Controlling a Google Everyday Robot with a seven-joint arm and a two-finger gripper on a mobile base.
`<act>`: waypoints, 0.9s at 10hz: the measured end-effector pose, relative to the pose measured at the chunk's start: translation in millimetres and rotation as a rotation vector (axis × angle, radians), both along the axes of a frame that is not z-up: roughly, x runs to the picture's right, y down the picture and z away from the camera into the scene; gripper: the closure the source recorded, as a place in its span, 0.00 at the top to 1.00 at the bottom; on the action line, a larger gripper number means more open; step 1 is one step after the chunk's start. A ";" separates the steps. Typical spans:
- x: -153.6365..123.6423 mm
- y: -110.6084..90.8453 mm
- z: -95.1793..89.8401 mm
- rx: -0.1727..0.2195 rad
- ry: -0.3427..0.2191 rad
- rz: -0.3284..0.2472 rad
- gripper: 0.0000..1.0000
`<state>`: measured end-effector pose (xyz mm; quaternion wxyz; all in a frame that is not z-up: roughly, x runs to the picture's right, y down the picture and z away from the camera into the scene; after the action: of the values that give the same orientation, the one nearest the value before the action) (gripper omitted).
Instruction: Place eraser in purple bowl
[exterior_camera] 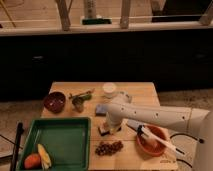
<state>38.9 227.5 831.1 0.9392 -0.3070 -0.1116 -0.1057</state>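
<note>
The eraser (103, 130), a small block with a pale top over a dark base, lies on the wooden table (142, 92) just right of the green tray. My gripper (111, 123) is at the end of the white arm that reaches in from the right. It hangs right at the eraser, over its right side. The purple bowl (54, 101) stands at the table's left edge, well to the left of and behind the gripper. It looks empty.
A blue-grey pad (101, 109) lies just behind the gripper. An orange bowl (148, 145) with a white-handled brush (156, 140) is at the right. A green tray (60, 140) holds fruit at the front left. Grapes (109, 148), a metal cup (78, 104), a white cup (109, 90) and a grey cloth (125, 96) are nearby.
</note>
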 end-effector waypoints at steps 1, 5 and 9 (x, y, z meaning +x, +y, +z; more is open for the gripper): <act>1.7 -2.0 -2.2 0.005 -0.002 0.002 0.22; 1.9 -10.9 -14.2 0.020 -0.025 -0.019 0.00; -0.3 -41.8 -51.1 0.076 -0.065 -0.053 0.00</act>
<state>38.7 185.7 780.0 0.9429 -0.2706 -0.1299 -0.1445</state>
